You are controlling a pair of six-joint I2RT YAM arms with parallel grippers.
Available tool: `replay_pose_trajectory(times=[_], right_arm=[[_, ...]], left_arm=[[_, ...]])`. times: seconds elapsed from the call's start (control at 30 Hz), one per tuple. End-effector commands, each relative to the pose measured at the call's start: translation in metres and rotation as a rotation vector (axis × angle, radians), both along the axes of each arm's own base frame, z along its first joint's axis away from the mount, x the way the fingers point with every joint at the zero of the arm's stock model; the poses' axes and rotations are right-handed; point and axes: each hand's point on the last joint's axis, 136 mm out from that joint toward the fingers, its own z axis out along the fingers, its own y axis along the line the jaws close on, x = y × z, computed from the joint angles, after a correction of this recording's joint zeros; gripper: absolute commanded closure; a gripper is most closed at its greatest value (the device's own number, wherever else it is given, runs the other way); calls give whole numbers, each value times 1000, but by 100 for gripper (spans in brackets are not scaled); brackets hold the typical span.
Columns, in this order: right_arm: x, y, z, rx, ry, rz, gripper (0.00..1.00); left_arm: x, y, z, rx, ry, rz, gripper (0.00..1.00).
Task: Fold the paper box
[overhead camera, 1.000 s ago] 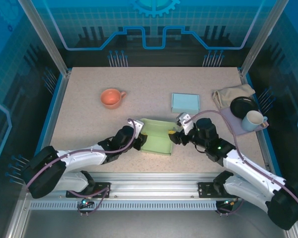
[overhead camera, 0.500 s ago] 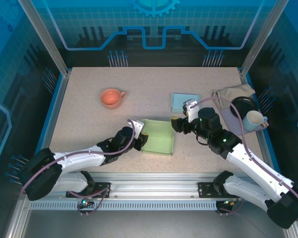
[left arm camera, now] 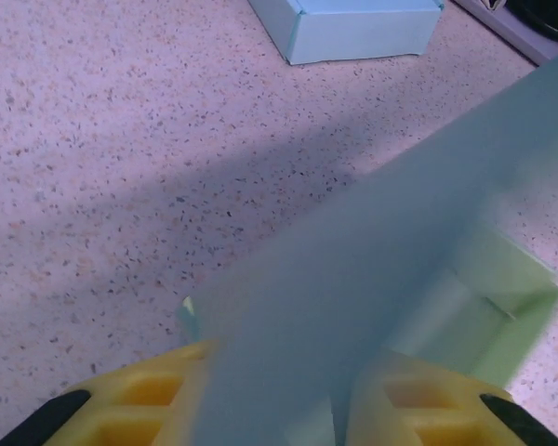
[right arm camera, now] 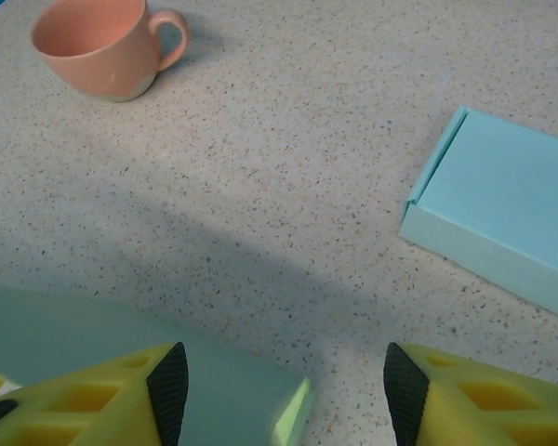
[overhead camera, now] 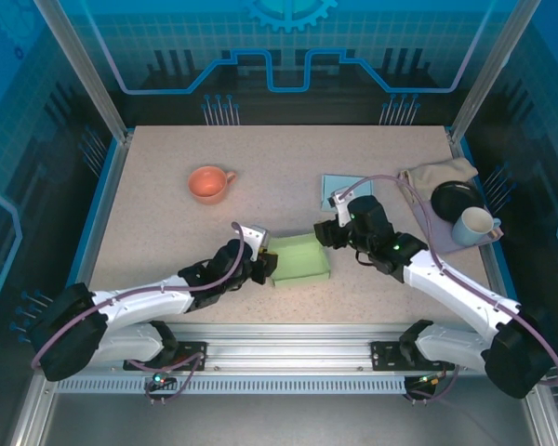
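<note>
The green paper box (overhead camera: 302,258) sits on the counter (overhead camera: 260,158) near my bases. It looks like light, thin card that creases easily, best held by flap edges. My left gripper (overhead camera: 263,265) looks pinched on one flap. My right gripper (overhead camera: 325,234) is spread wide and empty at its far corner.

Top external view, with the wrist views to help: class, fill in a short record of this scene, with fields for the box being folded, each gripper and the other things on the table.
Box being folded: green paper box, between the two grippers, some walls raised
Left gripper: at the box's left edge, shut on a flap
Right gripper: at the box's far right corner, fingers open
Other box: light blue box, closed, behind the right gripper
Left side: orange cup, upright
Right side: white mug, black dish, beige cloth
</note>
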Motion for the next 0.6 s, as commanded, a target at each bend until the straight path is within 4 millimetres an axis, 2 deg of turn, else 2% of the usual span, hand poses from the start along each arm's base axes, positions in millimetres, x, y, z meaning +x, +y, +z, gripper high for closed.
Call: replay_pose_trajectory(times=[0.0,0.17,0.37,0.57], right_arm=[[-11,5,-14,0,30,25,41],[-19,0,-22,-3,36,23,41],[-24,0,-29,-1,46,35,42],[-24,8,-35,8,71,65,43]], left_arm=[[-4,-8,6,-99,83,35,67],[-9,-13,-6,-162,177,85,67],[-5,-20,-7,-231,211,129,66],[3,-34,11,-336,224,149,66]])
